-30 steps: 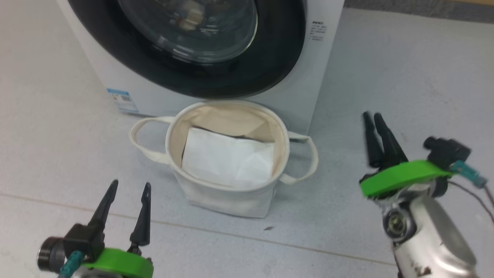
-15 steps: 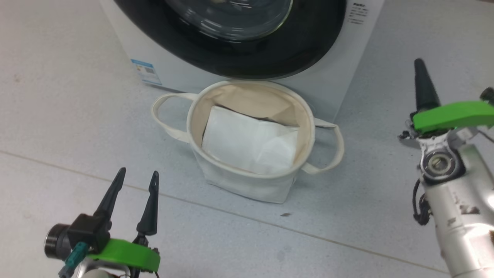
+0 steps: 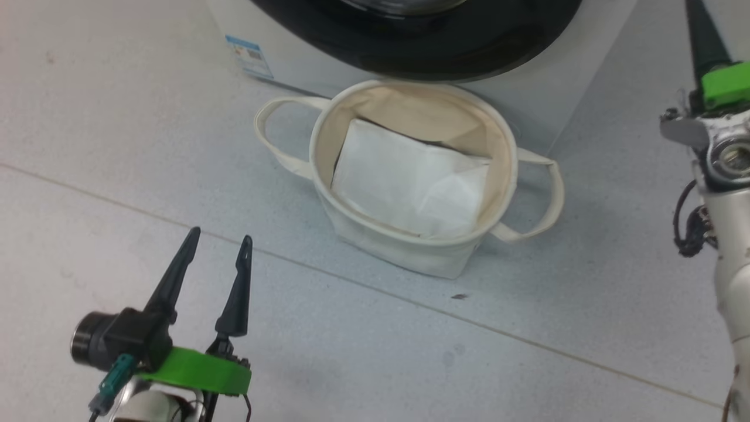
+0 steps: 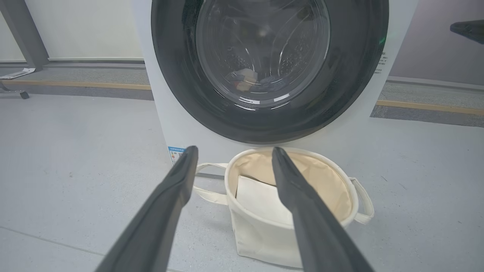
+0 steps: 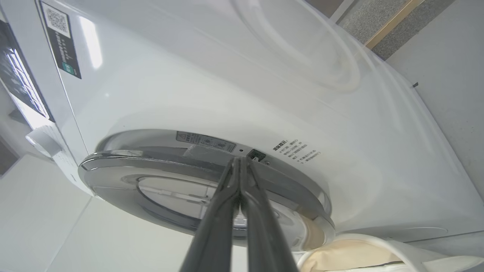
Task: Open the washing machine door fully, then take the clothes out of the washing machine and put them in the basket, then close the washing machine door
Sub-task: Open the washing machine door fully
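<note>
The washing machine point(image 4: 157, 121) stands ahead with its door point(image 4: 177, 83) lying shut against the front. Through the glass I make out the clothes point(image 4: 245, 78) low in the drum. The cream basket point(image 3: 351, 228) sits on the floor right before the machine. My left gripper point(image 4: 233, 151) hangs open and empty, short of the basket. My right gripper point(image 5: 239, 160) is shut with nothing in it. Its tips are out to the right of the machine, clear of the door point(image 5: 159, 158).
A flat white sheet point(image 3: 410, 181) lines the basket's bottom. A blue label point(image 3: 249, 55) marks the machine's lower left corner. Grey floor point(image 3: 176, 146) spreads to the left and in front. A dark post point(image 4: 22, 37) stands far left by the wall.
My right gripper's fingers have come together and that arm has moved to the door's right side. The head camera has shifted, sliding the basket and machine across the picture. My left gripper stays open.
</note>
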